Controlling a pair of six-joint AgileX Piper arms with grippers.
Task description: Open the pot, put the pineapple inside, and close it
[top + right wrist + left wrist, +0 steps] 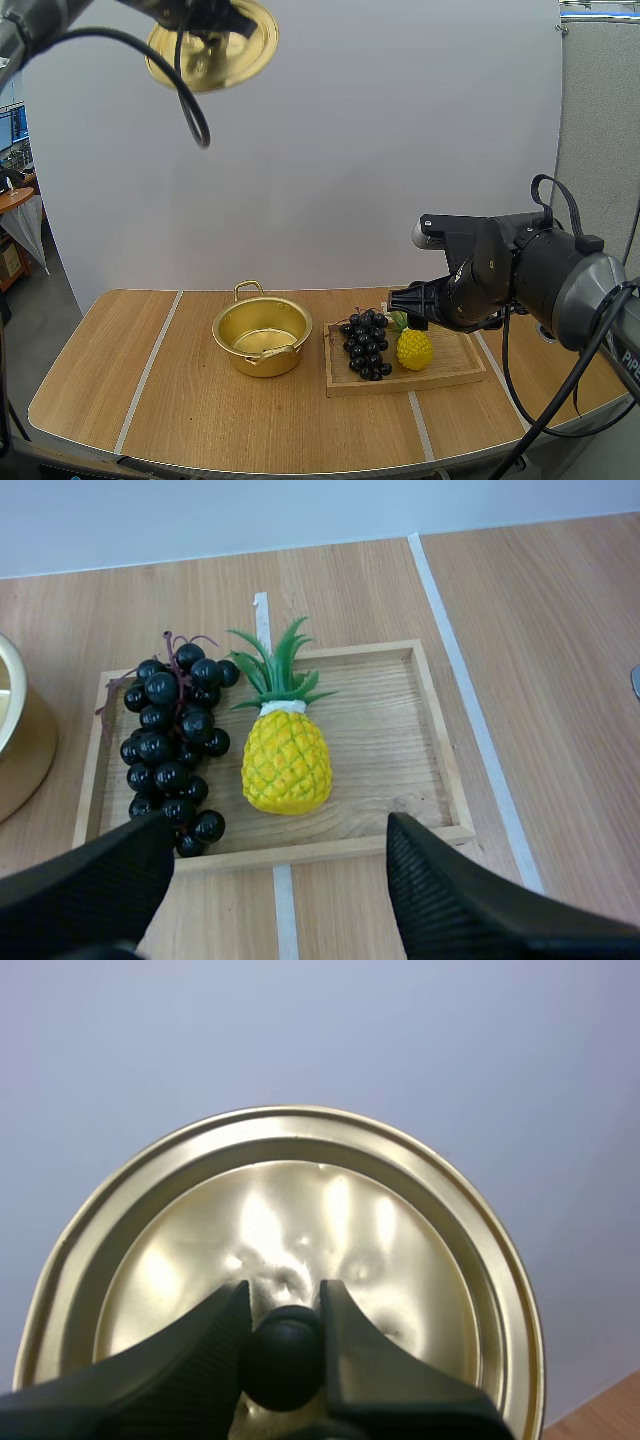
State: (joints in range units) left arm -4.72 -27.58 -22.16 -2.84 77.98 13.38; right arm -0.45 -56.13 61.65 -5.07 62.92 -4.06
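The gold pot (262,336) stands uncovered on the table, left of the wooden tray (455,371). Its gold lid (212,44) hangs high above the table at the far left, my left gripper (284,1345) shut on the lid's black knob (284,1358). A yellow pineapple (286,758) with green leaves lies in the tray (400,735), beside the black grapes (175,740). My right gripper (275,875) hovers open over the tray's near edge, its fingers wide apart on either side of the pineapple (414,348) and above it.
The grapes (367,343) fill the tray's left half, next to the pot's rim (12,730). White tape lines (148,368) cross the wooden table.
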